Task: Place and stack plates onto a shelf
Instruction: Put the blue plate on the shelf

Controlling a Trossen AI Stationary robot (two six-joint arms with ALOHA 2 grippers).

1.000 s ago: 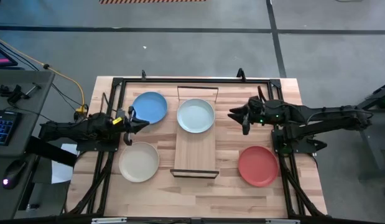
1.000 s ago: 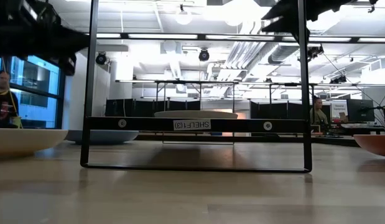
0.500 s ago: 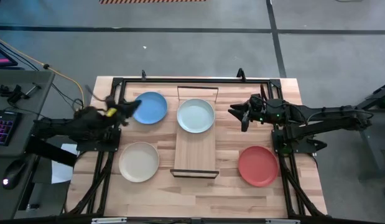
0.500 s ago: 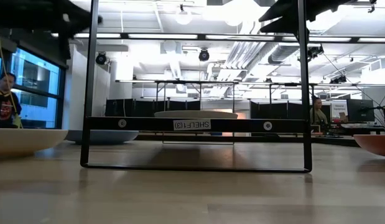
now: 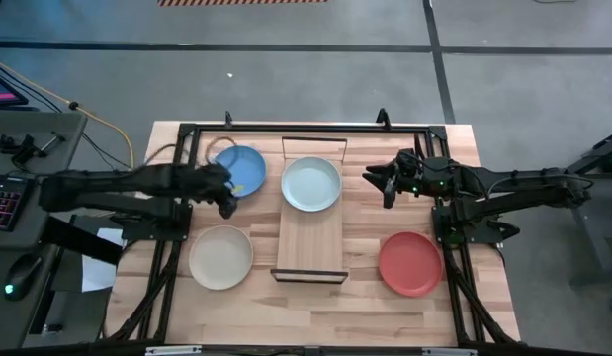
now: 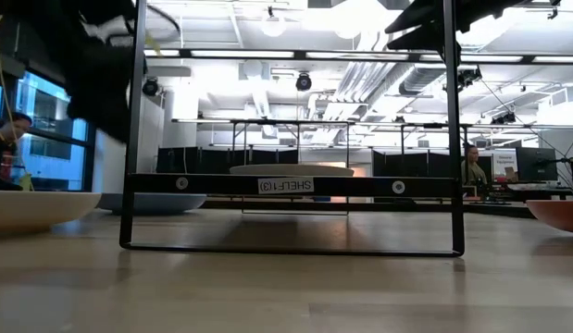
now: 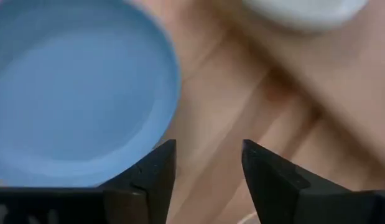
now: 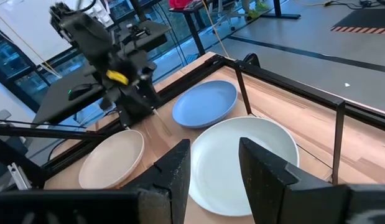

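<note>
The blue plate [image 5: 241, 170] rests flat on the table at the far left. The pale blue-white plate [image 5: 311, 184] lies on the far end of the shelf [image 5: 310, 242]. The cream plate [image 5: 221, 257] lies near left and the red plate [image 5: 410, 264] near right, both on the table. My left gripper [image 5: 226, 201] hangs open just off the blue plate's near right rim [image 7: 170, 93], fingers pointing down at bare wood, touching nothing. My right gripper [image 5: 378, 190] is open in the air right of the shelf, facing the pale plate [image 8: 242, 162].
Thin black wire frames [image 6: 133, 139] stand at both short ends of the shelf. Black arm mounts [image 5: 177, 237] run along the table's left and right sides. Bare wood shows between the blue plate and the shelf [image 7: 242, 106]. People sit in the room beyond the table.
My left arm has stretched out toward the table's right. Its gripper swung first toward the far edge over the blue plate, then back toward the near edge and down beside the plate's near right rim. The plates have stayed in place.
</note>
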